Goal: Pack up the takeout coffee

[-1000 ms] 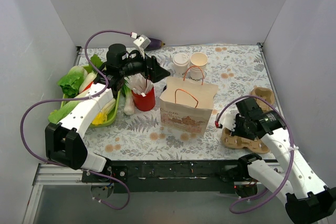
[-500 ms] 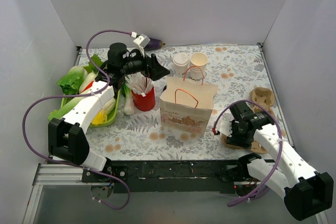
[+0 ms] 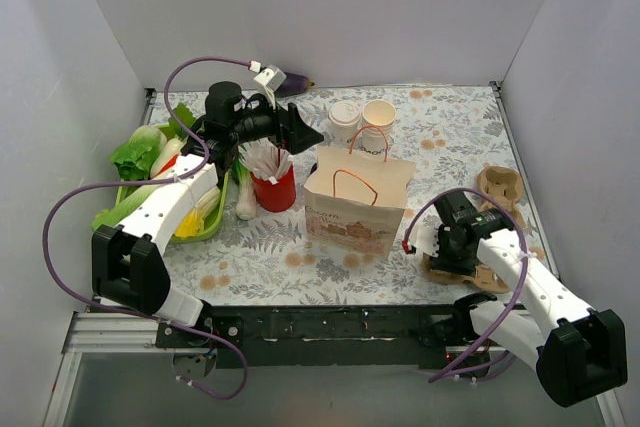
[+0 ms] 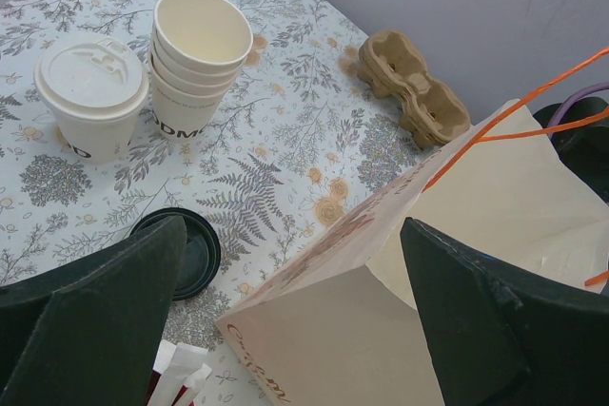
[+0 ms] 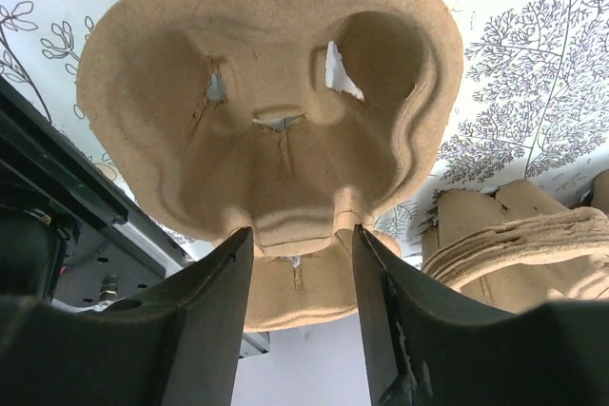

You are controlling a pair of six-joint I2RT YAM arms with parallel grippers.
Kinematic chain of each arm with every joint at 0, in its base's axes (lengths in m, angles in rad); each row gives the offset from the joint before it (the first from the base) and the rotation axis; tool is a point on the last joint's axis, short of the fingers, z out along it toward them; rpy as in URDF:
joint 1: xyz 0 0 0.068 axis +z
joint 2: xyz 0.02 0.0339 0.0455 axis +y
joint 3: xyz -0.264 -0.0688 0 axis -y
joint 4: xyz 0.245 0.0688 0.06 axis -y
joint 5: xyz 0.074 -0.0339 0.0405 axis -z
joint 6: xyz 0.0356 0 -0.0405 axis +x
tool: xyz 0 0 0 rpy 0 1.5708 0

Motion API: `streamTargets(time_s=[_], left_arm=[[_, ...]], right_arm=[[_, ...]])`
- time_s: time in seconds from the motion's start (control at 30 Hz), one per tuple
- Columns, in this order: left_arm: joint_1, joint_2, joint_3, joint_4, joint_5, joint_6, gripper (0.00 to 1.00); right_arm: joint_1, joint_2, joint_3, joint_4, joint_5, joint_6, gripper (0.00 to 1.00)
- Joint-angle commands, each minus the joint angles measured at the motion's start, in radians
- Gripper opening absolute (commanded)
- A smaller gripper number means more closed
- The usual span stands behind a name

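Observation:
The takeout coffee (image 3: 343,117) (image 4: 92,92), a cream cup under a white lid, stands at the back of the table beside a stack of lidless cups (image 3: 378,117) (image 4: 195,64). The paper bag (image 3: 358,197) (image 4: 428,263) stands open in the middle. My left gripper (image 3: 303,133) (image 4: 295,330) hangs open above the bag's left rim, with nothing between its fingers. My right gripper (image 3: 440,247) (image 5: 303,263) is open. Its fingers straddle the narrow middle of a brown pulp cup carrier (image 3: 455,269) (image 5: 266,121) that lies on the table, close against both sides.
A flat black lid (image 4: 186,254) lies left of the bag. More pulp carriers (image 3: 500,185) (image 4: 411,92) (image 5: 523,235) sit stacked at the right. A red cup of packets (image 3: 273,187) and a green tray of vegetables (image 3: 150,177) stand on the left. An eggplant (image 3: 293,80) lies by the back wall.
My right gripper has opened and lowered onto the carrier. The left arm has barely moved.

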Motion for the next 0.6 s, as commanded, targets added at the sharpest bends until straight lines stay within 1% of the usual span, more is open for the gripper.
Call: streamTargets(time_s=[0.0,0.23,0.33,0.5,0.53,0.57], left_arm=[[0.003,-0.026,0.021,0.003,0.001,0.011,0.98],[0.003,-0.028,0.021,0.001,0.001,0.013,0.98],[0.003,-0.029,0.021,0.000,0.001,0.011,0.98],[0.003,-0.028,0.021,0.001,-0.001,0.010,0.98],[0.003,-0.029,0.021,0.001,-0.001,0.010,0.98],[0.003,-0.029,0.019,0.003,0.001,0.010,0.98]], right_arm=[[-0.007,-0.002,-0.023,0.025,0.015,-0.080,0.53],[-0.007,-0.021,-0.074,0.046,0.022,-0.098,0.54],[-0.007,-0.020,-0.089,0.056,0.027,-0.102,0.52],[-0.007,-0.011,-0.080,0.056,0.027,-0.106,0.40],[-0.007,-0.009,-0.077,0.048,0.029,-0.105,0.36],[-0.009,-0.009,-0.071,0.043,0.027,-0.105,0.34]])
